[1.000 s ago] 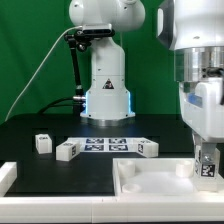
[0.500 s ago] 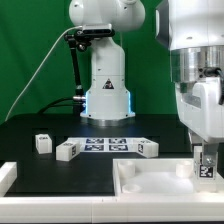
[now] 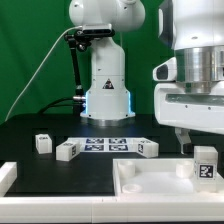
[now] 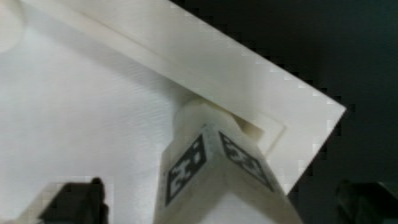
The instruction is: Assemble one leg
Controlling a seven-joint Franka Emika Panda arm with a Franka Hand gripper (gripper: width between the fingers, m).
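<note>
One leg [image 3: 205, 165], a small white block with a square tag, stands upright in the tray's [image 3: 150, 182] corner at the exterior view's right. My gripper [image 3: 203, 147] is open just above it, and one dark finger [image 3: 183, 141] shows beside the leg. In the wrist view the leg [image 4: 222, 170] rises between my two fingertips [image 4: 71, 203], which stand wide apart and do not touch it, with my gripper [image 4: 219, 208] centred over it. The tray [image 4: 89, 120] fills much of that view. Three more legs lie on the table [image 3: 43, 143], [image 3: 67, 150], [image 3: 148, 148].
The marker board [image 3: 106, 145] lies flat behind the tray, between the loose legs. The arm's white base [image 3: 106, 85] stands at the back with a black cable stand [image 3: 76, 65] beside it. A white piece's edge [image 3: 5, 176] shows at the exterior view's left.
My gripper has let go of the leg and opened. The hand has turned so it looks wider. The leg stays upright in the tray's corner.
</note>
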